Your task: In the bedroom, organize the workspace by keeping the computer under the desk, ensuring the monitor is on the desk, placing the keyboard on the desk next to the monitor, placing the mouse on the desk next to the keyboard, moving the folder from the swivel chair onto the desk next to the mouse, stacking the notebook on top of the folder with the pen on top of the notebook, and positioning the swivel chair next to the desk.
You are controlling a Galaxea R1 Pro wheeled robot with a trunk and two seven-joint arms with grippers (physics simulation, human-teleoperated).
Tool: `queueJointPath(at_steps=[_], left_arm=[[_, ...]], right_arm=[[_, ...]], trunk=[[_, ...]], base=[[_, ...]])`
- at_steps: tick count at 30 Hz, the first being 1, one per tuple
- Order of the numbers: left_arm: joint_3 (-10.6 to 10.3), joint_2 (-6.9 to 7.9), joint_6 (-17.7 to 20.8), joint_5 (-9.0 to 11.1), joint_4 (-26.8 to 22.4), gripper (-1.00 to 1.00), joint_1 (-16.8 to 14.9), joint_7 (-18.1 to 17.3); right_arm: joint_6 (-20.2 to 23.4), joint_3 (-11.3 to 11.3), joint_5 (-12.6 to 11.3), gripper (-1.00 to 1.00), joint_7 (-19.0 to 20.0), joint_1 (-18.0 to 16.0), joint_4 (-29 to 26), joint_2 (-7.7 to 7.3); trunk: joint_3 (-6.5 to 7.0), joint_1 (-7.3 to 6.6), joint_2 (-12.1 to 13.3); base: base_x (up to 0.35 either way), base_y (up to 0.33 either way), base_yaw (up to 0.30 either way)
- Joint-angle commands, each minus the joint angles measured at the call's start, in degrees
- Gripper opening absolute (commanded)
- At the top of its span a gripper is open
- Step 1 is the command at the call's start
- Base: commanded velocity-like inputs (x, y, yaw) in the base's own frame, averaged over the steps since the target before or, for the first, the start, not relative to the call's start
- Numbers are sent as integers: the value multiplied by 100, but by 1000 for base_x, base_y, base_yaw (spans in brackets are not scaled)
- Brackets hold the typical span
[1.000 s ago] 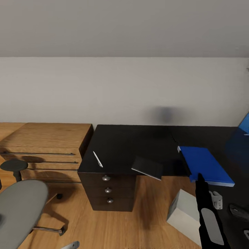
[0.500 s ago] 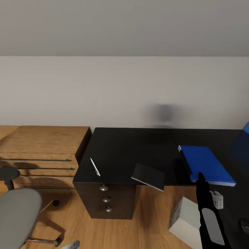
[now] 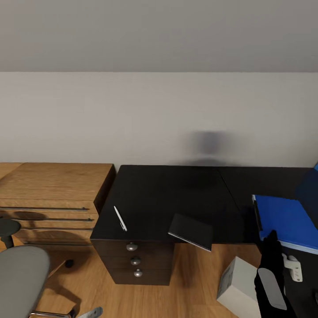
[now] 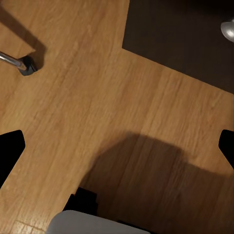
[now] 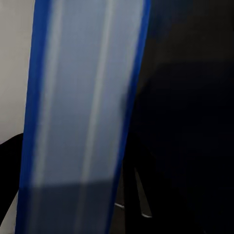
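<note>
While head camera looks down, long black L-shaped desk (image 3: pixel 176 194) stands against white wall. Thin grey notebook (image 3: pixel 191 231) overhangs front edge; slim white pen (image 3: pixel 120 218) lies well apart, above silver-knobbed drawers. Flat bright blue folder (image 3: pixel 289 221) on desk, right gripper (image 3: pixel 270 236) clamped on near edge (edge fills right wrist view). Small white-grey computer tower (image 3: pixel 238 285) on floor below. Left gripper (image 4: pixel 117 146) spread over wood floor. Grey padded swivel chair (image 3: pixel 20 276) beside light wooden cabinet (image 3: pixel 53 190).

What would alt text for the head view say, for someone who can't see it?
A long black desk against a pale wall holds a blue folder at right, a grey notebook overhanging the front edge, and a white pen. A grey swivel chair sits lower left, a white computer on the wooden floor.
</note>
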Motion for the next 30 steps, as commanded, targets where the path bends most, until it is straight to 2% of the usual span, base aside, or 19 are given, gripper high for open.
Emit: queueJointPath(at_steps=[1, 4, 8, 11, 16, 18, 24, 30], left_arm=[[-49, 9, -23, 57, -4, 100, -3, 47], [-52, -11, -23, 8, -4, 100, -3, 44], [-51, -46, -23, -202, -8, 100, -3, 32], [-47, -66, -24, -265, -23, 100, -3, 25], [-44, -93, -25, -293, -42, 100, -3, 25], [-52, -159, -39, -312, -73, 100, -3, 56], [-46, -353, -40, -313, -51, 100, -3, 32], [-44, -367, -40, -313, -48, 100, -3, 28]], right_arm=[[-58, -8, -58, -100, 40, -9, 10, 3], [-251, -7, -59, -100, 38, -67, 120, -11], [-303, -7, -73, -100, 44, -124, 217, -22], [-307, -13, -102, -100, 60, -134, 230, -15], [-275, -16, -130, -100, 73, -139, 220, -4], [-320, 27, -79, -100, 77, -139, 199, 62], [-376, 20, -92, -100, 74, -139, 200, 77], [-379, 19, -94, -100, 74, -139, 200, 78]], trunk=[[-5, 0, -3], [-5, 0, -3], [-5, 0, -3], [-5, 0, -3], [-5, 0, -3], [-5, 0, -3], [-5, 0, -3], [-5, 0, -3]], base=[[0, 0, 0], [0, 0, 0], [0, 0, 0], [0, 0, 0], [0, 0, 0], [0, 0, 0], [0, 0, 0], [0, 0, 0]])
